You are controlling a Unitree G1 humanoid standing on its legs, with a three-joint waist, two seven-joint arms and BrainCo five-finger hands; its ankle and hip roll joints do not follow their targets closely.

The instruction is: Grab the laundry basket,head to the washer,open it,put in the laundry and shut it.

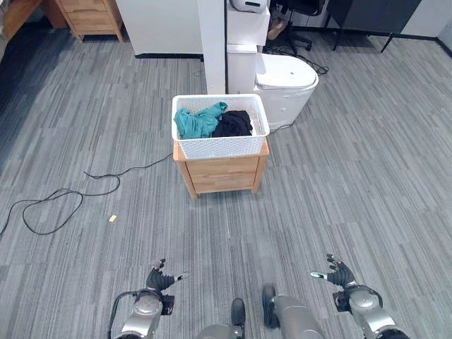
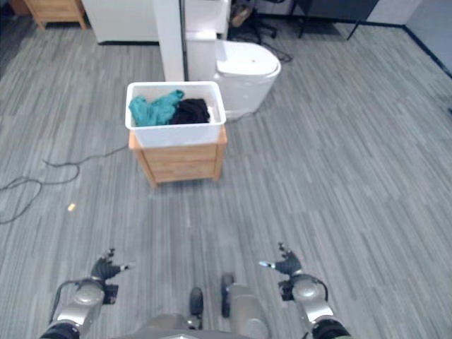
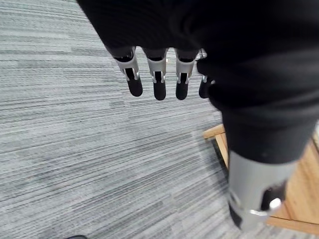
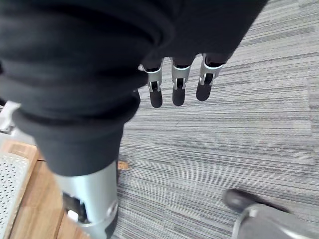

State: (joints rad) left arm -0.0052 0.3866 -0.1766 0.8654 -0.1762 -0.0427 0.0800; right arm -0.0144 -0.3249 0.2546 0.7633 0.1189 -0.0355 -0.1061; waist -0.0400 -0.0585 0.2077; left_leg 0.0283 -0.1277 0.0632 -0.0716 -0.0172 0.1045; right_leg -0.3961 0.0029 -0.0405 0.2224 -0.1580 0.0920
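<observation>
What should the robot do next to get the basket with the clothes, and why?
Probably step forward toward the white laundry basket. It sits on a small wooden cabinet across a stretch of floor, while the left hand and right hand hang low near the robot, fingers relaxed and holding nothing, seemingly too far away to reach the basket.

Toilet beside a pillar [image 1: 212,49] — dresser [image 1: 88,18] cut off by the edge.

laundry basket [image 1: 219,146]: white perforated plastic, matt. laundry: soft crumpled cloth, teal [image 1: 200,120] and black [image 1: 234,124]. cabinet [image 1: 222,174]: light wood, smooth. toilet [image 1: 284,85]: white, smooth, glossy. floor [image 1: 353,169]: grey striped carpet, rough. left hand [image 3: 157,74], right hand [image 4: 177,79]: silver metal fingers, dark matt tips.
</observation>
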